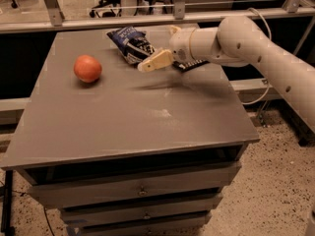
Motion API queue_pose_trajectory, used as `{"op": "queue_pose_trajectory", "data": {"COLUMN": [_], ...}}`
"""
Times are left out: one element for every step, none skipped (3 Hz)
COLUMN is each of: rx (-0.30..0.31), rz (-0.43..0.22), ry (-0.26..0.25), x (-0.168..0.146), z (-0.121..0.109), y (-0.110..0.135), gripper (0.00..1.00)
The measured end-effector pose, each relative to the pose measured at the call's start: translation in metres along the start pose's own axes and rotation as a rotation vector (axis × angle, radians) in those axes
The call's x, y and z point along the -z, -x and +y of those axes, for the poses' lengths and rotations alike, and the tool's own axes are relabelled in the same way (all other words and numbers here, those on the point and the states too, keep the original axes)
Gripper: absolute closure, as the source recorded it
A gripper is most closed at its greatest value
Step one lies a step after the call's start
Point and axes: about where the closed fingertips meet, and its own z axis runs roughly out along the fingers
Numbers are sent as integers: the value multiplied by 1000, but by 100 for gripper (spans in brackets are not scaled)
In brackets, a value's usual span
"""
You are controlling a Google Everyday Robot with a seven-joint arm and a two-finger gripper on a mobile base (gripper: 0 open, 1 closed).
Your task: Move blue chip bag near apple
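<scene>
Office or robot-lab space, not a home. Rolling office chair bases point(104, 6) stand beyond the table's far edge, behind a metal rail point(88, 23) on posts. Speckled hard floor point(275, 181). Grey work table point(123, 127) with drawers point(142, 191) below. Gripper point(147, 64) hovers near the far edge, just beside the blue chip bag point(129, 41).

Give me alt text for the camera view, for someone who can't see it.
The gripper hovers at the right edge of the blue chip bag, near the far side of the table; the apple sits apart, at picture left.
</scene>
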Motion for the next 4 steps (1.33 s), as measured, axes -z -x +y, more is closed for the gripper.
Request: {"op": "queue_pose_trajectory", "data": {"rx": [16, 28, 28, 28], "rz": [22, 28, 17, 6], "ry": [5, 19, 35, 53], "x": [-17, -34, -46, -56], "z": [-11, -14, -12, -7], "y": [-9, -13, -14, -12], "gripper": [0, 17, 41, 64]}}
